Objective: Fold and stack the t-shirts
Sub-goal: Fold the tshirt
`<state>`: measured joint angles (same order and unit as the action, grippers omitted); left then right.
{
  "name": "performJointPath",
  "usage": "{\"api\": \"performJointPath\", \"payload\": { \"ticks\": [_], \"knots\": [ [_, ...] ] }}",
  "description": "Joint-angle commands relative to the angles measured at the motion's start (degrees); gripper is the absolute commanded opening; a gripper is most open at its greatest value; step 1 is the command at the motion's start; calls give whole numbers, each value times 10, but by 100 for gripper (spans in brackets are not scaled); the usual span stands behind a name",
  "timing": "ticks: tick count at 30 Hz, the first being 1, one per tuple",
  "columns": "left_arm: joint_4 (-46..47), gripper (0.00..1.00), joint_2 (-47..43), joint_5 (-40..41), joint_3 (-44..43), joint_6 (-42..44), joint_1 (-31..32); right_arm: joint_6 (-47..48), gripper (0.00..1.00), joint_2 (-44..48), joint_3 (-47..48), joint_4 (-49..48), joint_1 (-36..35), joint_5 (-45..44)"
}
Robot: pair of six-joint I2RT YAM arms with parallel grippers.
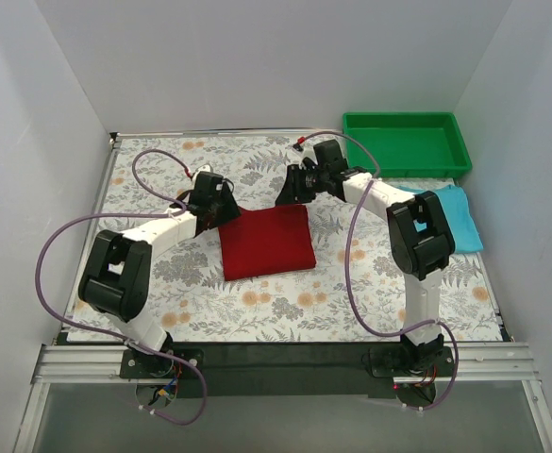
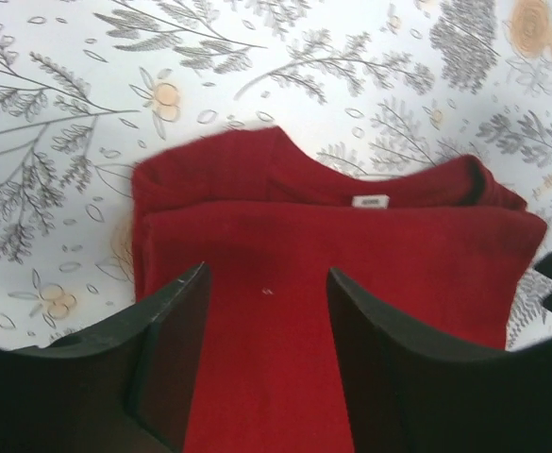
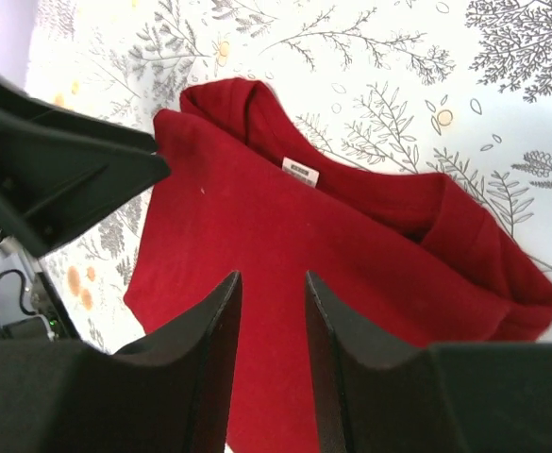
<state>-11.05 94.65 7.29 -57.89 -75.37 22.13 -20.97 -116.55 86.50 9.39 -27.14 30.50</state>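
Observation:
The dark red t-shirt (image 1: 266,241) lies folded into a rectangle in the middle of the floral cloth. It also shows in the left wrist view (image 2: 351,255) and the right wrist view (image 3: 285,226), collar and white label visible. The light turquoise blue t-shirt (image 1: 457,213) lies folded at the right, partly hidden by my right arm. My left gripper (image 1: 221,211) hovers at the red shirt's far left corner, jaws open and empty (image 2: 268,278). My right gripper (image 1: 291,191) hovers at its far right corner, jaws open with a narrower gap and empty (image 3: 271,278).
A green plastic tray (image 1: 406,121) stands at the back right corner, just behind the blue shirt. White walls close the table on the left, back and right. The left gripper shows at the upper left of the right wrist view (image 3: 54,160).

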Motion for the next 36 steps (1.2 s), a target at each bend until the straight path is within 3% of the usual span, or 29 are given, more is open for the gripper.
{"api": "performJointPath", "payload": {
  "ticks": [1, 7, 12, 15, 19, 24, 27, 32, 36],
  "knots": [
    [60, 48, 14, -30, 23, -27, -33, -50, 34, -21, -32, -122, 18, 54],
    [79, 43, 115, -68, -9, -36, -62, -64, 31, -91, -60, -167, 51, 79],
    [69, 45, 141, -94, -35, -23, -69, -66, 30, -101, -57, -167, 68, 108],
    [55, 49, 108, -100, -31, -15, -68, -65, 31, -56, -71, -166, 68, 112],
    [25, 62, 22, -119, 0, -16, -67, -73, 33, 22, -124, -168, 56, 128],
    [-21, 63, -129, -137, 63, -26, -39, -72, 30, 122, -196, -180, 6, 137],
    [-34, 55, -198, -156, 113, -56, -6, -94, 22, 145, -236, -218, -43, 145],
    [-15, 37, -222, -179, 212, -106, 20, -99, 1, 107, -244, -257, -91, 157],
    [20, 18, -191, -173, 252, -129, 20, -100, 1, 20, -224, -277, -114, 190]
  ]
}}
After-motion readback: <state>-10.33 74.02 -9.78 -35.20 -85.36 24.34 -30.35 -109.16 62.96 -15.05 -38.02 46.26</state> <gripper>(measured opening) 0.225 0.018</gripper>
